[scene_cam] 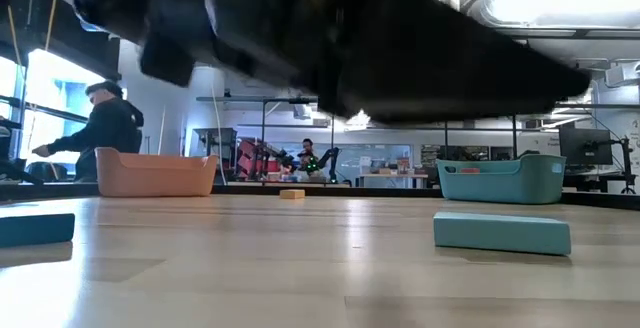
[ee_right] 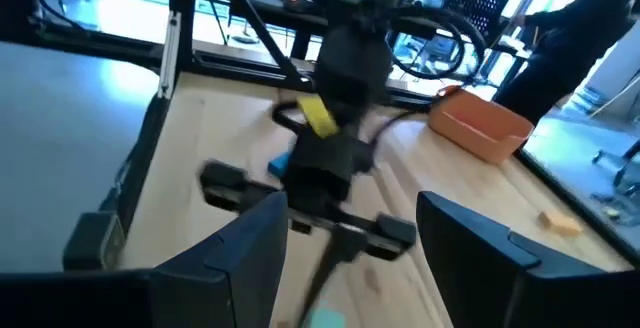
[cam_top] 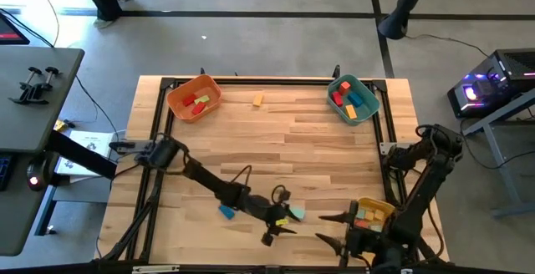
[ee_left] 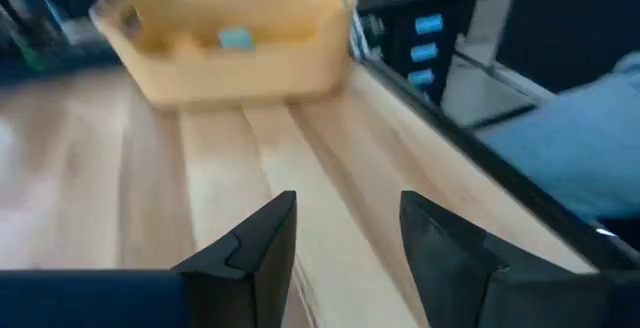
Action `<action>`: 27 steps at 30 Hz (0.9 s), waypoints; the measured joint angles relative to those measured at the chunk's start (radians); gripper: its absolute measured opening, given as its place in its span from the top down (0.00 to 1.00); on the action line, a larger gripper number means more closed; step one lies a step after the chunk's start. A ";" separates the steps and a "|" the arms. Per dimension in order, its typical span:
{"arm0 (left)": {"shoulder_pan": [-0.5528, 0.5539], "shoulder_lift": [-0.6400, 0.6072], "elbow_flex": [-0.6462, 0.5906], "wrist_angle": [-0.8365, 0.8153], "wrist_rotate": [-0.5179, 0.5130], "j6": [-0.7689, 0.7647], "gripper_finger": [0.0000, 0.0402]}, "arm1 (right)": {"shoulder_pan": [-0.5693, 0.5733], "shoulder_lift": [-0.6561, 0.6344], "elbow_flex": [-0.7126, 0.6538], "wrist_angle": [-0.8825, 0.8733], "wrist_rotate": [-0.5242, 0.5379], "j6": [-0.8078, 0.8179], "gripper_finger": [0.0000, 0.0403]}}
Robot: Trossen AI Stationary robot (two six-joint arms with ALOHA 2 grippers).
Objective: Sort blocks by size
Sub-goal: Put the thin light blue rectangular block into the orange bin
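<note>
My left gripper (cam_top: 282, 230) (ee_left: 345, 248) hangs low over the table's near middle, open, with only bare wood between its fingers; it faces the yellow bin (ee_left: 235, 43). My right gripper (cam_top: 323, 230) (ee_right: 350, 248) stands opposite it, open and holding nothing. A teal block (cam_top: 297, 213) (scene_cam: 500, 233) and a blue block (cam_top: 226, 211) (scene_cam: 35, 228) lie flat on the table beside the left arm. An orange block (cam_top: 257, 99) (scene_cam: 291, 194) lies near the far edge. A small yellow piece (cam_top: 282, 221) shows by the left gripper.
The orange bin (cam_top: 194, 98) at the far left and the teal bin (cam_top: 353, 98) at the far right hold several blocks, as does the yellow bin (cam_top: 372, 214) at the near right. A black frame (cam_top: 380, 132) rims the table. A person (scene_cam: 105, 128) stands beyond it.
</note>
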 joint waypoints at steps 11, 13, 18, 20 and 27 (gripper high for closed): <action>0.086 0.013 0.012 -0.202 0.062 -0.090 0.39 | 0.004 0.000 0.000 0.000 -0.024 0.105 0.46; 0.083 0.013 0.012 -0.209 0.049 -0.113 0.38 | 0.004 0.000 0.000 -0.002 -0.038 0.127 0.46; 0.052 0.013 0.012 -0.272 -0.129 -0.134 0.40 | 0.003 0.004 0.000 -0.005 -0.056 0.152 0.46; 0.047 0.013 0.012 -0.276 -0.137 -0.142 0.41 | 0.002 0.004 0.000 -0.005 -0.057 0.152 0.46; 0.037 0.021 0.012 -0.268 -0.141 -0.205 0.49 | -0.003 0.004 0.000 -0.006 -0.057 0.145 0.46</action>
